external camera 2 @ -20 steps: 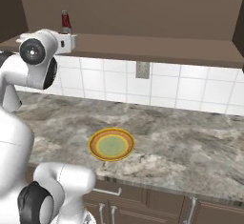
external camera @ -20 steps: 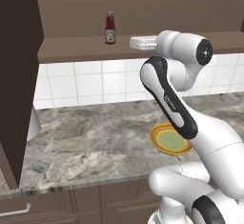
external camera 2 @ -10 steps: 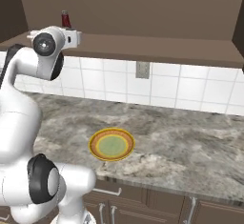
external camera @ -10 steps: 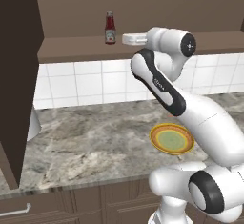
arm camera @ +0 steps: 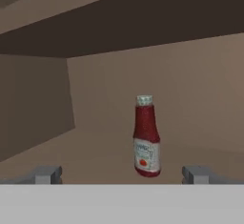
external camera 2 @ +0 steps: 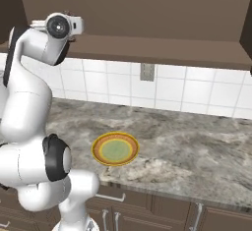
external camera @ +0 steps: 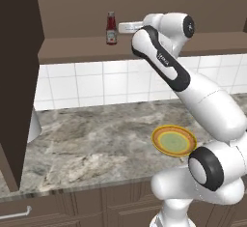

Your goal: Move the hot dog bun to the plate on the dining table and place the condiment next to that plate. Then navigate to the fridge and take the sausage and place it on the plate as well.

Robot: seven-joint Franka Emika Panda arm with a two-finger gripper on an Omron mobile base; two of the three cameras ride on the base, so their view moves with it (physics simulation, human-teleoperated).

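Hand view puts one ketchup bottle [arm camera: 146, 137] upright just right of the frame's centre, on a brown shelf [arm camera: 95, 154], with my two fingertips [arm camera: 46, 174] far apart at the bottom corners, nothing between them. Left base view shows that one bottle [external camera: 111, 28] in the upper middle, my gripper [external camera: 126, 27] just right of it, not touching. One yellow plate [external camera: 174, 140] lies on the marble counter [external camera: 96, 144] at lower right.
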